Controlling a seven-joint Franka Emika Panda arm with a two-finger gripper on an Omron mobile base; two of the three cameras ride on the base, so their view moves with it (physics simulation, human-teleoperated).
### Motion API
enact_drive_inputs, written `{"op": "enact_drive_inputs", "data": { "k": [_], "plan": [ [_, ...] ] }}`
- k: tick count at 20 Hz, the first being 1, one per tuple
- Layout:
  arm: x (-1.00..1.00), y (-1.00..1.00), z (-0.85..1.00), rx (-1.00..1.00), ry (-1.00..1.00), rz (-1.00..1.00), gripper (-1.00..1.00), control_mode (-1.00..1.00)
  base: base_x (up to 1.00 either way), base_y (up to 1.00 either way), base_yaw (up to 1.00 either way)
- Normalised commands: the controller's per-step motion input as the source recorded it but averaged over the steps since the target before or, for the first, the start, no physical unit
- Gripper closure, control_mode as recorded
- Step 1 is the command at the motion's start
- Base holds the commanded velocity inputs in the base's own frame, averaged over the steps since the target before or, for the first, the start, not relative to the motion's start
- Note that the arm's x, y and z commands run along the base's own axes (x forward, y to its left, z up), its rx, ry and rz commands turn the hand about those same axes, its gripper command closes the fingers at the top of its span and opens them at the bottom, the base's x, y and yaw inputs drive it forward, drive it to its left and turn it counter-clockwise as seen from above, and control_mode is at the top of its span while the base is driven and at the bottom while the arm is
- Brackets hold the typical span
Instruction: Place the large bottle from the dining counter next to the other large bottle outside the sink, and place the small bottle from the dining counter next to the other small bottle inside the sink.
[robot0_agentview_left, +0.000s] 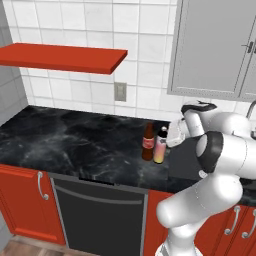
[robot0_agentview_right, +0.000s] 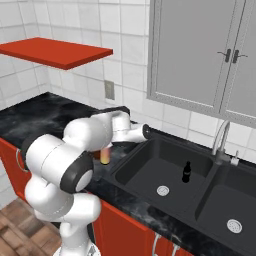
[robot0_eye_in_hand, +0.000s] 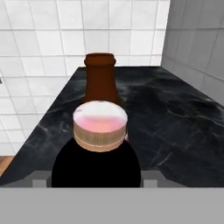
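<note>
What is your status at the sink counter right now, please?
Gripper closed around pink-capped large bottle, still gripping. It stands upright next to the brown bottle. Small bottle upright in sink.

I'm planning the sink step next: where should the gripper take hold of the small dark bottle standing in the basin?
Grip the small dark bottle at its slim neck or shoulder, coming straight down from above. It stands upright, clear of the sink walls, so nothing crowds the top.

Two upright bottles (robot0_agentview_left: 153, 143) side by side
</note>
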Motion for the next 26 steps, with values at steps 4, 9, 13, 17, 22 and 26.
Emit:
{"op": "enact_drive_inputs", "data": {
  "k": [4, 9, 13, 17, 22, 26],
  "plan": [
    [-0.17, 0.58, -0.57, -0.04, -0.06, 0.07, 1.0, -1.0, 0.0, 0.0, 0.0],
    [-0.07, 0.24, -0.61, -0.03, -0.05, 0.05, -1.0, -1.0, 0.0, 0.0, 0.0],
    [-0.23, -0.27, -0.38, 0.0, -0.03, 0.03, -1.0, -1.0, 0.0, 0.0, 0.0],
    [-0.35, -0.28, -0.16, 0.0, -0.04, 0.02, -1.0, -1.0, 0.0, 0.0, 0.0],
    [-0.32, 0.0, 0.04, 0.0, -0.12, 0.01, -1.0, -1.0, 0.0, 0.0, 0.0],
    [-0.08, 0.13, 0.3, 0.0, -0.13, 0.0, -1.0, -1.0, 0.0, 0.0, 0.0]
  ]
}}
